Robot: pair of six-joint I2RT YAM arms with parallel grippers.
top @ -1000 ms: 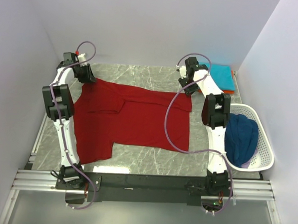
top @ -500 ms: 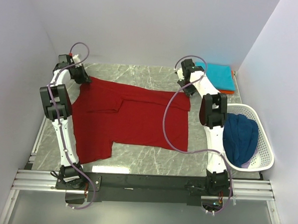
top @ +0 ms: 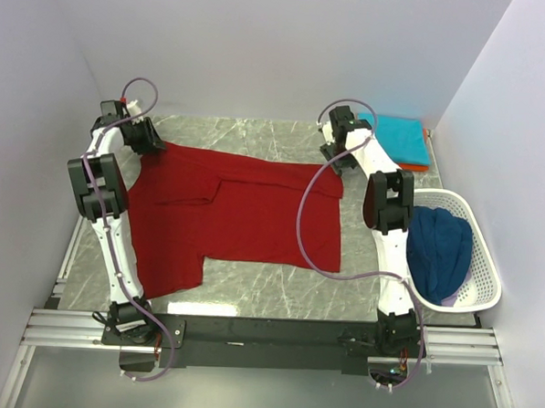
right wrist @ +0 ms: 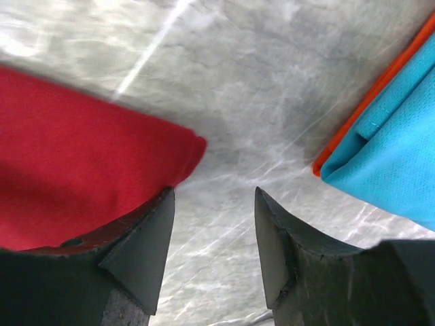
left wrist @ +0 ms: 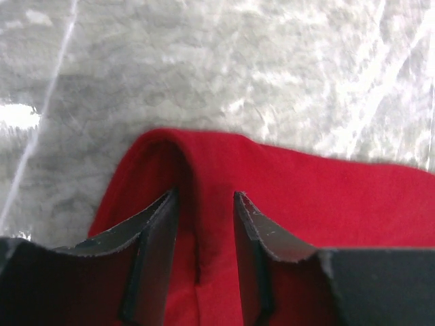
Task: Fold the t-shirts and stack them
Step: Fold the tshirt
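The dark red t-shirt (top: 245, 212) lies spread flat over the middle of the marble table. My left gripper (top: 148, 141) is at its far left corner, opening around a fold of the red cloth (left wrist: 306, 197), which bunches between the fingers (left wrist: 202, 200). My right gripper (top: 332, 160) is at the shirt's far right corner and open; bare table shows between its jaws (right wrist: 214, 197), and the red corner (right wrist: 81, 156) lies beside its left finger. The teal t-shirt (top: 399, 136) lies folded on the orange t-shirt (top: 419, 164) at the far right. The navy blue t-shirt (top: 439, 249) is heaped in the basket.
A white mesh basket (top: 484, 261) stands at the right edge of the table beside the right arm. White walls close in the left, far and right sides. The teal and orange stack (right wrist: 401, 156) lies just right of my right gripper.
The left gripper has moved a little left. The red shirt has slid left with it, its right edge now further from the basket.
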